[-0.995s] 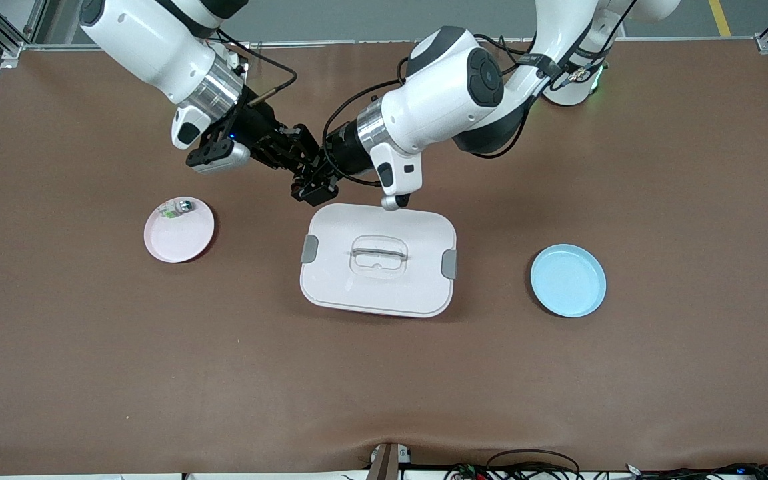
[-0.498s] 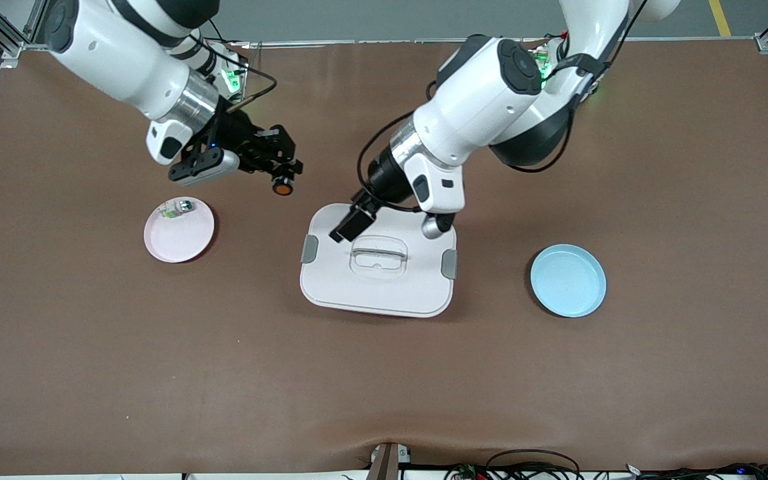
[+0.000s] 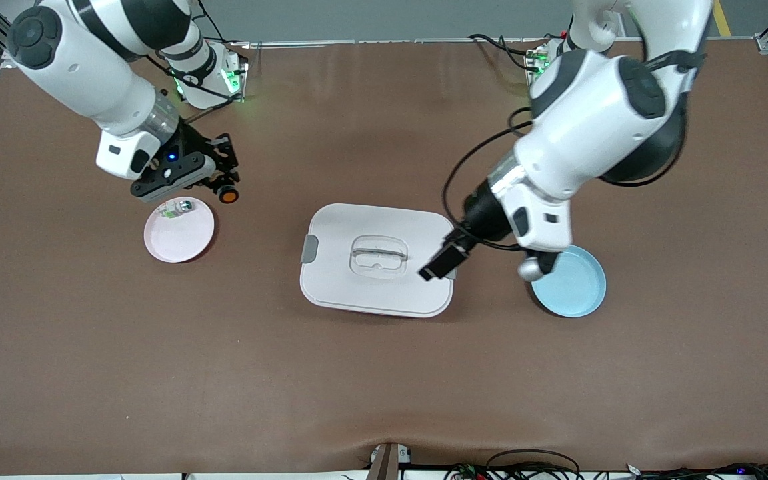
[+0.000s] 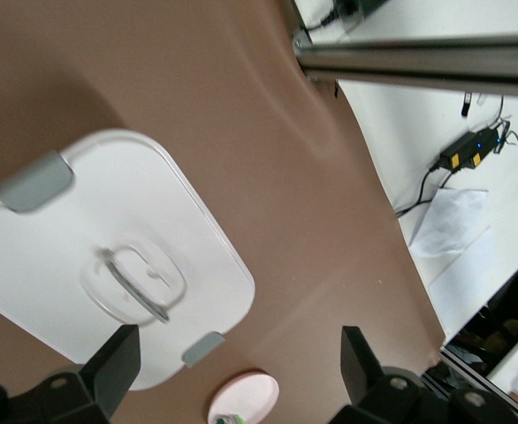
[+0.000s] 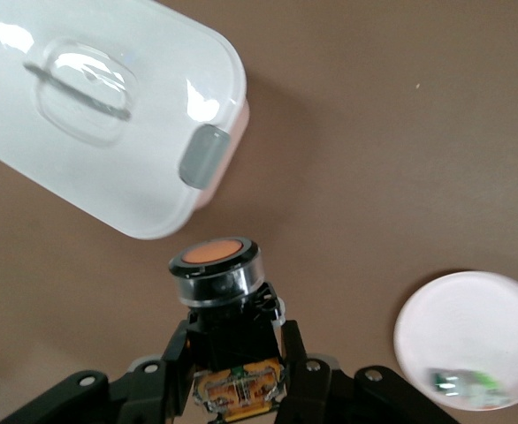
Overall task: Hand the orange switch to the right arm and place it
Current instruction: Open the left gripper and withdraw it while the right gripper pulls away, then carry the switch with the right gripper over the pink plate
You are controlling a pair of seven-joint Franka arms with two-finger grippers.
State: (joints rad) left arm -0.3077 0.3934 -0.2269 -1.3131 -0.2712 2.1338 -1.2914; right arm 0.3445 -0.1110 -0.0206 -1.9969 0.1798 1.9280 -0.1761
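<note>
Orange switch: clamped in the closed fingers of the right gripper, in the air just off the pink plate's rim, toward the right arm's end of the table. Orange button face points away from the wrist. Pink plate carries a small clear-green part. Left gripper: jaws spread wide, holding nothing, over the white lidded box's edge nearest the blue plate
</note>
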